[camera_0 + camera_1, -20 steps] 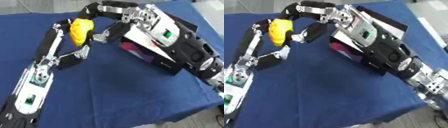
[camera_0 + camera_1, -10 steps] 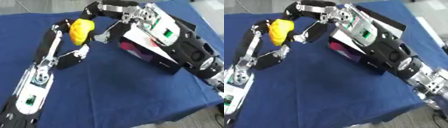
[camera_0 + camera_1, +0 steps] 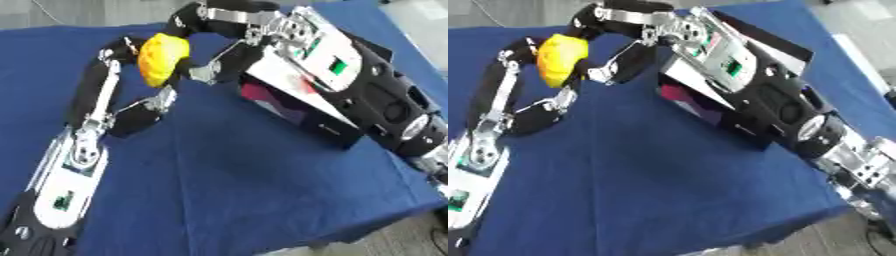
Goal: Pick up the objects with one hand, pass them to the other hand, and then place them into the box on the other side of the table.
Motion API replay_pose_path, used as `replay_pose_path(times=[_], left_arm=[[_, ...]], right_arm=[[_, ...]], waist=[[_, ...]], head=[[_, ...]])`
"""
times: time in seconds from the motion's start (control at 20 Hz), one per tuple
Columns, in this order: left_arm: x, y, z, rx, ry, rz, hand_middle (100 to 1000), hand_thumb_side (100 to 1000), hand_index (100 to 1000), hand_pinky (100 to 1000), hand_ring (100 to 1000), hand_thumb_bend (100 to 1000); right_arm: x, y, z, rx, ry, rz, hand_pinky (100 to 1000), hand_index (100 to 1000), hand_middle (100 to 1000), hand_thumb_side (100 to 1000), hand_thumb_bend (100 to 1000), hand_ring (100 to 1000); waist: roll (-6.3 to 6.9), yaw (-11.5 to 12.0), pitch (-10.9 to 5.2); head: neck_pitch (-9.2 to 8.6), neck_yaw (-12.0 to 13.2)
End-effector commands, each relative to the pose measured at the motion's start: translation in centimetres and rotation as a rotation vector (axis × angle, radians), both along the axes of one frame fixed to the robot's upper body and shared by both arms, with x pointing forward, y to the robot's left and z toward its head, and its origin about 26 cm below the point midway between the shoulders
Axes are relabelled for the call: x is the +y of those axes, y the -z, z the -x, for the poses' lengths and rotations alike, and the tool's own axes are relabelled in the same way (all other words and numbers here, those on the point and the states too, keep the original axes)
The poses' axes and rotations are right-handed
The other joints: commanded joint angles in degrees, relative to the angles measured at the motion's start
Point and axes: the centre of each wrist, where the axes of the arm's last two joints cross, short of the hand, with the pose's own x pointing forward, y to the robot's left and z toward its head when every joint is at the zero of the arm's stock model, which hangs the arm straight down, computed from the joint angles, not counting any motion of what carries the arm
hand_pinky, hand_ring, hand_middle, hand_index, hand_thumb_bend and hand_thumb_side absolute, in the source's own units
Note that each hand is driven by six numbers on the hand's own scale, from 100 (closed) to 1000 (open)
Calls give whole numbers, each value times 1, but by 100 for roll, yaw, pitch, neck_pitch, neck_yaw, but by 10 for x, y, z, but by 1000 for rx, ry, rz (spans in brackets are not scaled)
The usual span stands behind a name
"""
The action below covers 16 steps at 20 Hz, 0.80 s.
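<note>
A yellow rounded object (image 3: 162, 60) is held up above the blue table at the far left-centre. My left hand (image 3: 112, 65) reaches up from the lower left; its fingers curl along the object's left side and its thumb (image 3: 150, 104) sits just below it. My right hand (image 3: 203, 15) comes in over the box from the right, with fingers curled over the object's top and a thumb (image 3: 208, 71) against its right side. The black box (image 3: 702, 107) with a pink pattern on its outer side lies under the right forearm, mostly hidden by it.
A blue cloth covers the table (image 3: 245, 185); its front edge runs along the lower right. The right forearm (image 3: 350, 75) spans the box and the right side of the table. The left forearm (image 3: 66, 175) lies along the lower left.
Almost nothing has moved: both hands stay at the yellow object in the same place, with only a slight shift of the object and fingers.
</note>
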Motion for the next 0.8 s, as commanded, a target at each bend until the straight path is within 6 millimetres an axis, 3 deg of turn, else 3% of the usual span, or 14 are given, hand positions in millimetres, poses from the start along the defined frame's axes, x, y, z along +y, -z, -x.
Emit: replay_pose_path(times=[0.05, 0.25, 0.5, 0.8], left_arm=[[-7, -12, 4, -44, 32, -5, 726, 696, 846, 761, 739, 724], [-7, -12, 4, -61, 39, -38, 729, 695, 847, 767, 744, 824], [-6, -12, 3, -68, 31, -50, 735, 798, 851, 776, 751, 950], [-4, -12, 3, -77, 16, -64, 738, 804, 851, 783, 755, 972]], right_arm=[[-5, -9, 3, -24, 7, 10, 915, 700, 731, 149, 100, 880], [-6, -11, 4, -28, 16, -2, 916, 700, 731, 143, 100, 880], [-8, -12, 5, -31, 26, -13, 915, 698, 730, 143, 100, 880], [-13, -15, 6, -40, 39, -26, 915, 696, 729, 142, 100, 879]], waist=[[-59, -11, -25], [-56, -17, -28], [-54, -27, -32], [-49, -48, -44]], head=[[-19, 4], [-9, -10], [-6, -16], [-6, -16]])
